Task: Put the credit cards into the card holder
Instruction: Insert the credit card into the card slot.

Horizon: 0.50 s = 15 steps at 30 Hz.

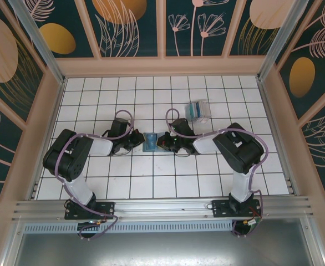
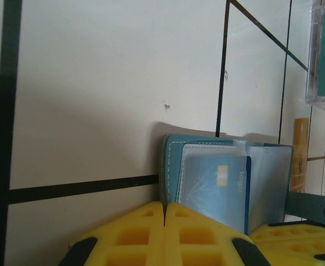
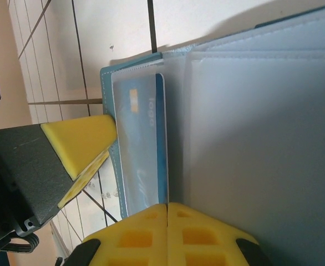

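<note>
The card holder (image 1: 151, 142) lies open on the tiled table between both arms, pale blue-grey pockets up (image 3: 262, 138). My left gripper (image 2: 164, 208) is shut on its dark teal outer edge (image 2: 169, 166). A blue credit card (image 2: 215, 185) sits mostly inside a clear pocket, with one long dark blue edge still exposed (image 3: 160, 138). My right gripper (image 3: 167, 206) is shut on that exposed edge of the card. A tan-orange credit card (image 2: 300, 152) lies on the table beyond the holder. Teal credit cards show inside the clear plastic box (image 2: 324, 55).
The clear plastic box (image 1: 198, 110) stands on the white tiles to the back right of the holder. Raised wooden walls (image 1: 51, 105) enclose the table on three sides. The left gripper's yellow fingers (image 3: 82, 141) press in at the holder's left edge.
</note>
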Motion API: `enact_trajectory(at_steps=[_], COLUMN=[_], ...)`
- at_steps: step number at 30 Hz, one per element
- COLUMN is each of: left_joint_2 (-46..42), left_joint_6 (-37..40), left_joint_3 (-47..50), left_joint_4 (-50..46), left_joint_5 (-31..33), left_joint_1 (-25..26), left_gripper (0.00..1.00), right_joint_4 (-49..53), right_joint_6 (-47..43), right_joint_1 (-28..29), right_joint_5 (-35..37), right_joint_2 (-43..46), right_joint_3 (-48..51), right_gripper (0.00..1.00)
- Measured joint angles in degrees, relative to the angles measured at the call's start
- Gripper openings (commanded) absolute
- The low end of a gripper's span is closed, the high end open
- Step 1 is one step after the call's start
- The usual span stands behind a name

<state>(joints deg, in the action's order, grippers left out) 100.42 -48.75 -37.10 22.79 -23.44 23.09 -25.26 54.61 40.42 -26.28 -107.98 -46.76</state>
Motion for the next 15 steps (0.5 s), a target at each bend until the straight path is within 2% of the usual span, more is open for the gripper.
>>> enact_trajectory(at_steps=[2,12,15], left_joint_2=[0.0,-1.1,-1.1], left_joint_6=[0.0,0.0,0.0], left_joint_3=[0.0,0.8,0.9], left_joint_4=[0.0,-0.9,-0.9], left_joint_5=[0.0,0.2,0.2], left_joint_1=[-0.1,-0.2,-0.2], left_gripper=[0.0,0.0,0.0], right_joint_4=[0.0,10.7,12.4], right_joint_6=[-0.2,-10.9,-12.7], right_joint_1=[0.2,2.4,2.4], right_joint_5=[0.7,11.5,14.0], right_joint_2=[0.0,8.4,11.1], right_joint_3=[0.0,-0.7,-0.7], right_gripper=[0.16,0.4,0.43])
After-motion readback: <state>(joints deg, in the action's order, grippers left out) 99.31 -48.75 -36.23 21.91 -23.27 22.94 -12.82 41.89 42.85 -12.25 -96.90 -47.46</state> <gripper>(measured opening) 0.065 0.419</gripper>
